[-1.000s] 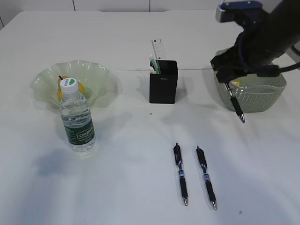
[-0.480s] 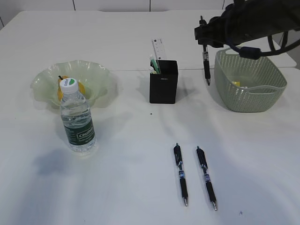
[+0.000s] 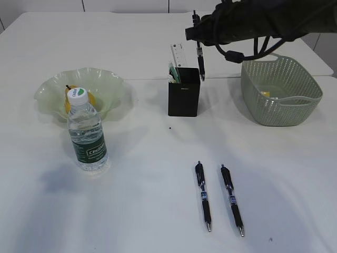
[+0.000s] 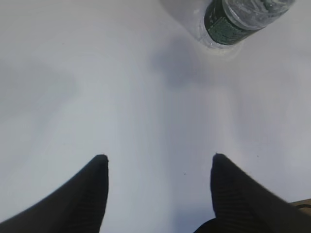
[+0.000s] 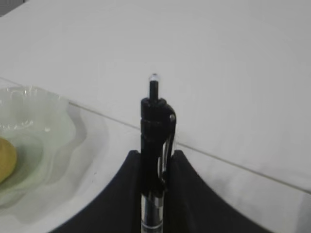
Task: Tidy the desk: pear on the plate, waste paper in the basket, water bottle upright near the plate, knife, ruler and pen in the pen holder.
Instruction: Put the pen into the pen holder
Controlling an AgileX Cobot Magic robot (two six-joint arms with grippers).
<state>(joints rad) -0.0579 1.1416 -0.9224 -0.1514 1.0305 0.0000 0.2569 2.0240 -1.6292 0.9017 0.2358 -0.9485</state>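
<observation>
My right gripper (image 3: 197, 30) is shut on a black pen (image 3: 200, 59) that hangs tip down just above and right of the black pen holder (image 3: 183, 97). A ruler (image 3: 179, 55) and a green-handled knife (image 3: 174, 73) stand in the holder. In the right wrist view the pen (image 5: 154, 116) is pinched between the jaws of the right gripper (image 5: 156, 153). The pear (image 3: 69, 103) lies on the green glass plate (image 3: 108, 84). The water bottle (image 3: 88, 136) stands upright in front of the plate. My left gripper (image 4: 158, 158) is open over bare table, near the bottle's base (image 4: 233, 22).
Two more black pens (image 3: 203, 196) (image 3: 232, 200) lie side by side near the table's front. The green basket (image 3: 280, 92) stands at the right with something small and yellowish (image 3: 265, 95) inside. The plate (image 5: 34, 131) and pear (image 5: 6, 158) show at the left of the right wrist view.
The right arm has swung left and up from over the basket to above the pen holder, carrying the pen. Everything else is where it was.
</observation>
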